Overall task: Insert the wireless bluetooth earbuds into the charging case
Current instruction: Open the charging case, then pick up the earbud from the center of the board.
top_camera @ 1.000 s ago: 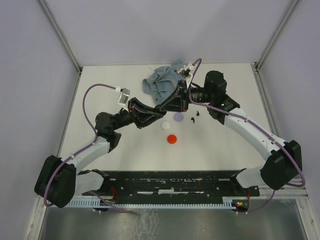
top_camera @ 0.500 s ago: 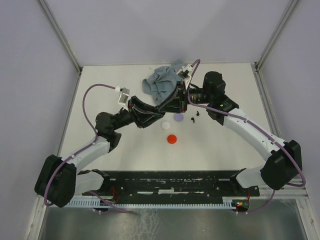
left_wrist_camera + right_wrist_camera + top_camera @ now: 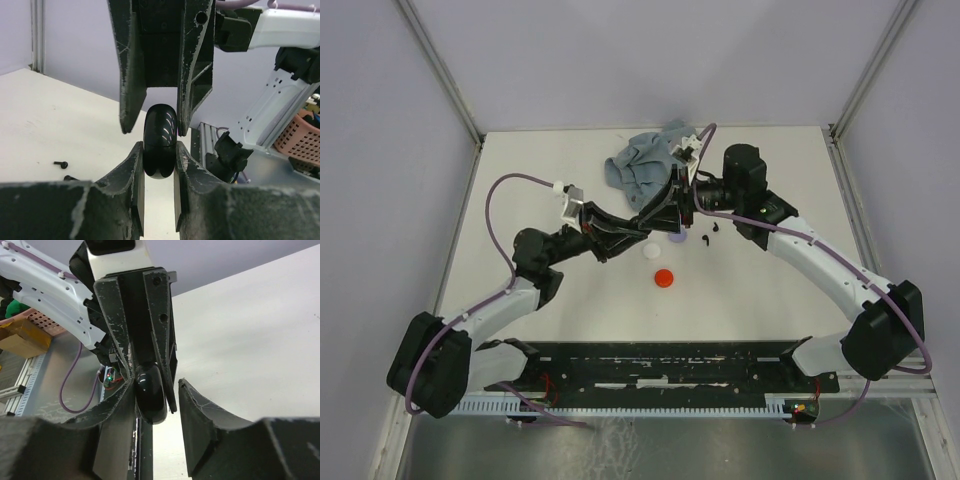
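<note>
Mid-frame from above: grip hidden | wrist views: left gripper (image 3: 159,151) clamps black case (image 3: 160,135), right gripper (image 3: 156,385) parted around it | lilac disc (image 3: 678,239) newly half-covered.

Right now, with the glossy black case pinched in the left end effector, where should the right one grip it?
The free half jutting beyond the left end effector, approached head-on from opposite it. The black case shows a narrow, rounded profile, so the right end effector, jaws open around it, should likely close across that narrow width, parallel to the left's pinch.
</note>
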`<state>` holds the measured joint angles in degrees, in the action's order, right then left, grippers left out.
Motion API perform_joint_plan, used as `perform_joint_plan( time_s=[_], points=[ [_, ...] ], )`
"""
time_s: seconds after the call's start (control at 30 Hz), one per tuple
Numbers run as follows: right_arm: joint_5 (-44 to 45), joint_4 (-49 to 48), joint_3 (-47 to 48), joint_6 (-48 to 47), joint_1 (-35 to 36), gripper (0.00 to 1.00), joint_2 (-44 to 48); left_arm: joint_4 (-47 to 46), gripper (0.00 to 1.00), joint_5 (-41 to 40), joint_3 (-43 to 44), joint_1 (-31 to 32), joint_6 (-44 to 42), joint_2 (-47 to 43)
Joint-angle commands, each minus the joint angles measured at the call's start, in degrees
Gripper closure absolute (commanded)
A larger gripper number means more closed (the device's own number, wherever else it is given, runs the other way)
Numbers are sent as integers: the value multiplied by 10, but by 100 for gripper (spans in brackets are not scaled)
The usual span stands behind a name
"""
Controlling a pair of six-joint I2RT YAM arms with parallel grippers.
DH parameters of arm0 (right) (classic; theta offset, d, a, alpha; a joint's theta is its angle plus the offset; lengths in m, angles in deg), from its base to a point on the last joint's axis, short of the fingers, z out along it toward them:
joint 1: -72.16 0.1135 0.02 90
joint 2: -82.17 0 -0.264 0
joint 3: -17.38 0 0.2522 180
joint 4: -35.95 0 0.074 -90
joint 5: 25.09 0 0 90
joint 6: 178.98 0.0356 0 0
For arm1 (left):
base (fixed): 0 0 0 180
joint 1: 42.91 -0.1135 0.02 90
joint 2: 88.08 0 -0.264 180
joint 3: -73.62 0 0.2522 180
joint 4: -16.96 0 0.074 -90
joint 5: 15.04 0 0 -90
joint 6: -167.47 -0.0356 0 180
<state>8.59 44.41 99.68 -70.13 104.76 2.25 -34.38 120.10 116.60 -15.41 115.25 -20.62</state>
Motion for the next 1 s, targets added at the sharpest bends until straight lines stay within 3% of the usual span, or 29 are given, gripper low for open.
perform_joint_plan(
  time_s=[0.0, 0.4, 0.57, 0.97],
  points=[
    [37, 31, 30, -43, -1, 51, 17, 13, 97, 21, -6, 12, -129, -42],
    [100, 74, 47, -55, -14, 41, 16, 43, 97, 49, -21, 14, -184, -63],
    [152, 146, 57, -79, -20, 34, 15, 52, 97, 21, -36, 14, -189, -58],
    [481, 449, 120, -167, -39, 28, -71, 153, 97, -148, -92, 0, -209, -62]
  ],
)
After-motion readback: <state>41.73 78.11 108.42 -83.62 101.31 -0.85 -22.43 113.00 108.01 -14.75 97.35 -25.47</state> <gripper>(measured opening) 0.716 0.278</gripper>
